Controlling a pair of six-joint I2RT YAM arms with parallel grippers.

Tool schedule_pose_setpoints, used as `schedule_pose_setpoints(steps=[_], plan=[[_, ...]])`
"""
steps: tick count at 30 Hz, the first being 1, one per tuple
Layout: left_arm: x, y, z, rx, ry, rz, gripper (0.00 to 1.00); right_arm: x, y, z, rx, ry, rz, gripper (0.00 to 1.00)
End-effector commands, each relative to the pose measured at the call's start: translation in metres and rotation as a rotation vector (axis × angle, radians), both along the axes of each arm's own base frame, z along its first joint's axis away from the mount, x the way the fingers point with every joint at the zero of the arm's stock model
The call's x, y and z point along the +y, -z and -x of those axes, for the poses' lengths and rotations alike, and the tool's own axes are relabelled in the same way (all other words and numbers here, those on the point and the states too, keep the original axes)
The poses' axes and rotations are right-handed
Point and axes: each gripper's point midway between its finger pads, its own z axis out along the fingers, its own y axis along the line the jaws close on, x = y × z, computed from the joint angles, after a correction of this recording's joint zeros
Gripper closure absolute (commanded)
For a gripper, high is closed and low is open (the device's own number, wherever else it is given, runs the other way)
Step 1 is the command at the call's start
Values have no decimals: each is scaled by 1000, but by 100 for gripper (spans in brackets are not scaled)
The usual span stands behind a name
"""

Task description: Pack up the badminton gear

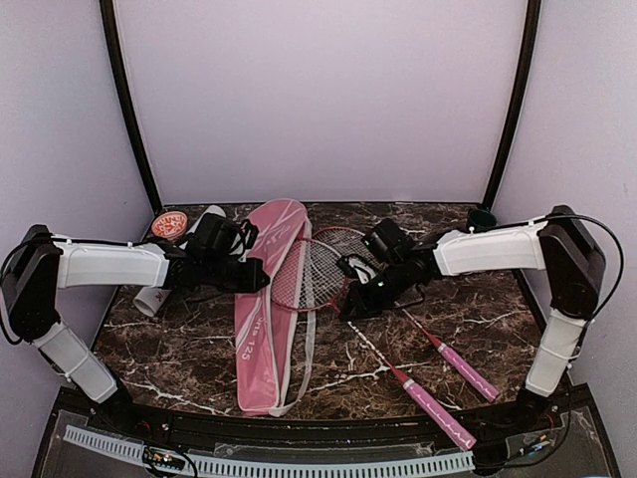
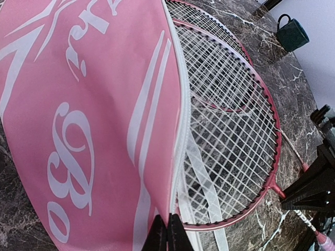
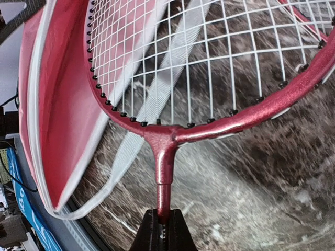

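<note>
Right gripper (image 3: 163,219), closest to its wrist lens, is clamped on the thin shaft of one red-framed racket (image 3: 172,133), just below the throat. Left gripper (image 2: 167,227) is pinched shut on the zip edge of the pink racket bag (image 2: 78,115). Bag lies lengthwise, left of centre on the worktop (image 1: 498,319). Both racket heads overlap its right edge, and the pink handles run off to the near right.

Handling, judged: racket is light with a stiff frame. Shaft is slim and smooth and may twist in the grip, so the throat hold suits. Strings can snag. Bag is soft and floppy; take it by the rim.

Views: right wrist shows the bag mouth apparently open, with red lining and a loose white strap (image 3: 172,68). Left wrist separates the second racket (image 2: 204,23). The top view shows the white tube (image 1: 149,297) at far left and the green cup (image 1: 483,217) at far right. No shuttlecocks seen.
</note>
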Motion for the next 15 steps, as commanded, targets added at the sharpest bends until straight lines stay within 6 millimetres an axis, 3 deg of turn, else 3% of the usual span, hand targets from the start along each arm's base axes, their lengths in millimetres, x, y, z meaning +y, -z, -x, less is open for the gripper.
schedule_pose_setpoints(steps=[1, 11, 15], plan=[[-4, -9, 1, -7, 5, 60, 100, 49, -32, -29, -70, 15, -125, 100], [-7, 0, 14, 20, 65, 69, 100, 107, -29, -68, -16, 99, -287, 100], [-10, 2, 17, 25, 97, 73, 100, 126, -32, -68, -7, 73, -328, 100]])
